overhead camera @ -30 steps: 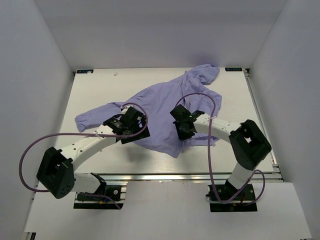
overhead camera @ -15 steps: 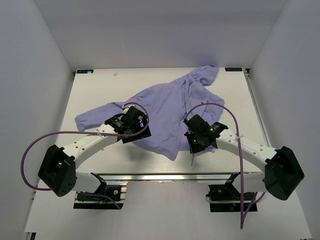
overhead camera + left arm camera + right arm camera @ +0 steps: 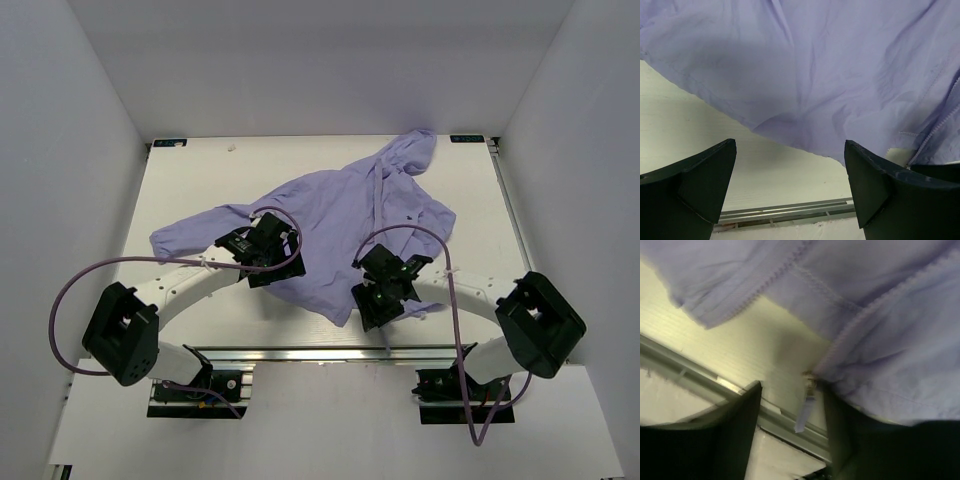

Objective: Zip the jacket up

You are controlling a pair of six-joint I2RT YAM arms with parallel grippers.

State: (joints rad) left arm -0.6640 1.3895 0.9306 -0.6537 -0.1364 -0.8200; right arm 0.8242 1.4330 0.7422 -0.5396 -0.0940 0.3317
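Top: white table (image 3: pixel 200 170) inside plain pale walls (image 3: pixel 90 110), metal rail (image 3: pixel 300 353) along the near edge. Jacket (image 3: pixel 330 215) lies diagonally mid-table, hood (image 3: pixel 410 150) far right, one sleeve (image 3: pixel 190 232) out left, hem near centre. Left gripper (image 3: pixel 268 255) sits over the hem's left part, right gripper (image 3: pixel 382 298) at the hem's near right corner.

Left wrist: fingers (image 3: pixel 705 175) spread wide, nothing between them, hem just ahead over bare table; zipper teeth (image 3: pixel 940 125) at right.

Right wrist: jaws parted, zipper pull (image 3: pixel 804 415) dangling loose in the gap, fabric draped against the right finger.
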